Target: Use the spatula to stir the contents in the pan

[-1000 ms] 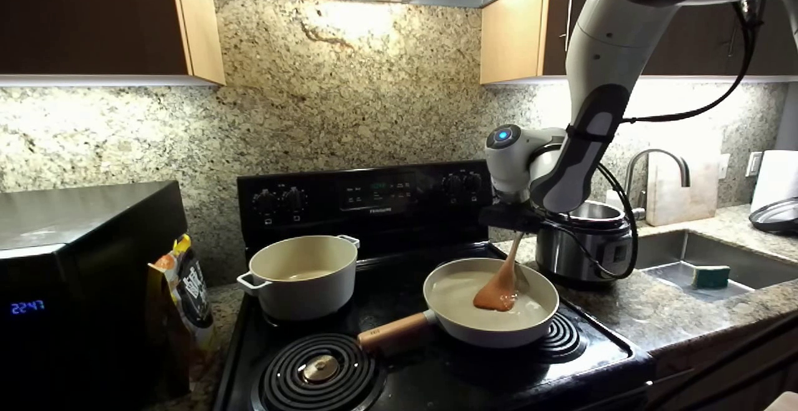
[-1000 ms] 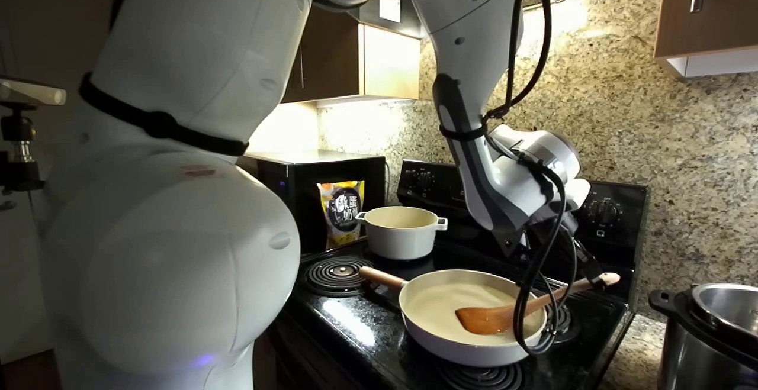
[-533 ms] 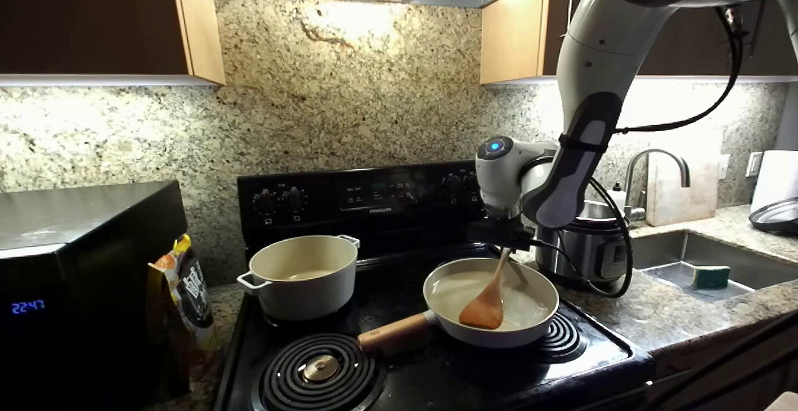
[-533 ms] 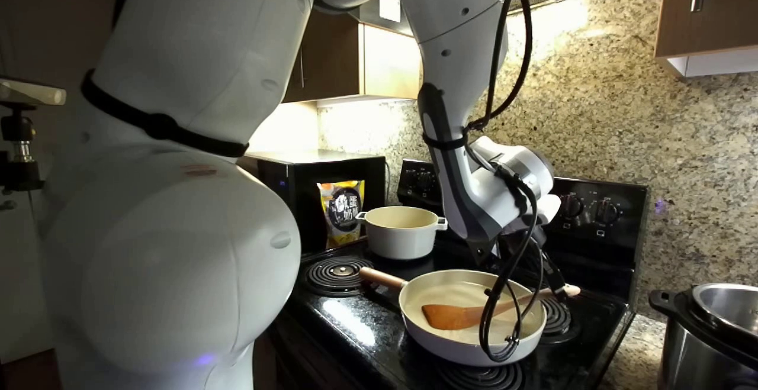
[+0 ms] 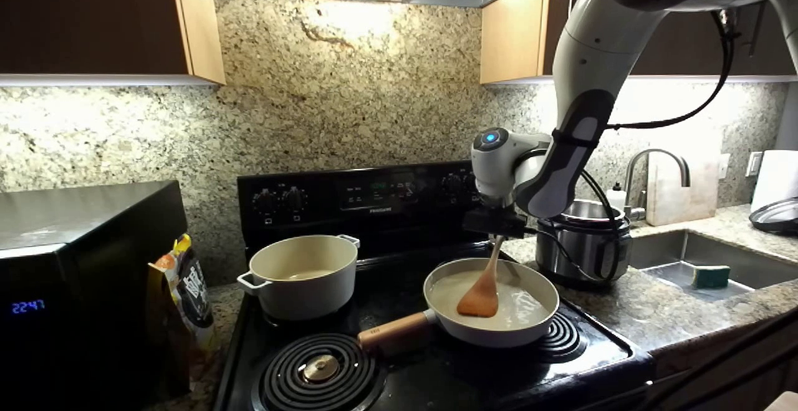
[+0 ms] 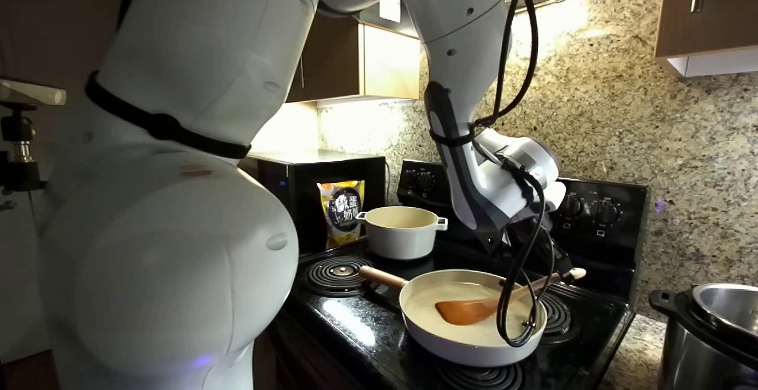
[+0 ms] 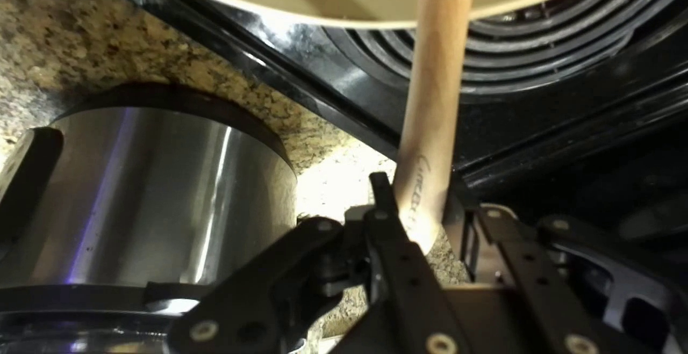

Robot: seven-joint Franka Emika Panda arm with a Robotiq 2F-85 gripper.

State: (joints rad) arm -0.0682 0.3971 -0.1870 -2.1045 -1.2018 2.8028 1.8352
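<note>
The pan sits on the stove with its wooden handle pointing left; it also shows in an exterior view. It holds a shallow, shiny, pale liquid. The orange-brown spatula leans in the pan, blade low in the liquid near the middle; the blade also shows in an exterior view. My gripper is shut on the end of the spatula's handle, beyond the pan's rim. The gripper in an exterior view is partly hidden by cables.
A deeper cream pot stands on the back left of the stove. A shiny steel pot stands on the counter close beside the gripper. A bare coil burner is at front left. Black cables hang over the pan's rim.
My gripper and the spatula moved left across the pan and toward its front, then slightly back toward the rear. The pan has not moved.
</note>
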